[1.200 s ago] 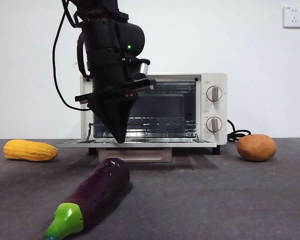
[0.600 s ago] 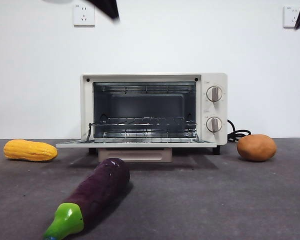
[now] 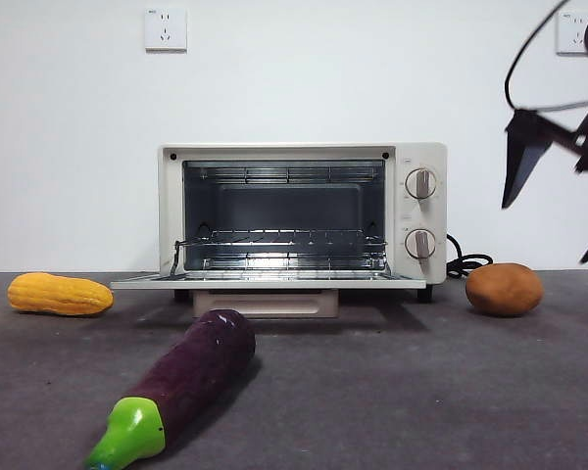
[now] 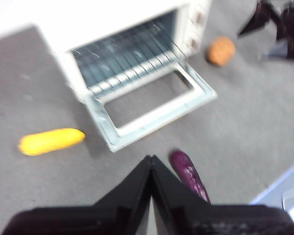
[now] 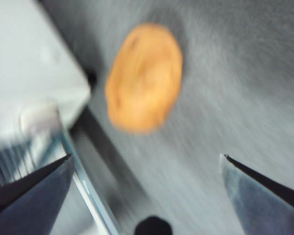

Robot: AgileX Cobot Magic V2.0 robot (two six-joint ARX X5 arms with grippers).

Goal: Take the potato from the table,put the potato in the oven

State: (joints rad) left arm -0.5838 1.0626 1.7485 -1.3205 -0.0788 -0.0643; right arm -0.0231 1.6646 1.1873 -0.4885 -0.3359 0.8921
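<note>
Right gripper (image 5: 147,166), fingers spread wide and empty, hangs above the potato (image 5: 143,78); a descent skewed toward the oven (image 3: 302,220) risks clipping its door.

One oven (image 3: 302,220), one potato (image 3: 505,289), one corn cob (image 3: 59,294), one eggplant (image 3: 181,382), two wall sockets (image 3: 166,28).

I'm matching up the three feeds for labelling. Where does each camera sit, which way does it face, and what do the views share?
Front view: low at table height, facing the open oven; the right gripper shows at the upper right edge.
Left wrist view: high on the left arm, looking down at oven, corn and eggplant; left gripper jaws shut.
Right wrist view: above the potato; right gripper jaws wide open.
Shared: potato and oven appear in all three.
</note>
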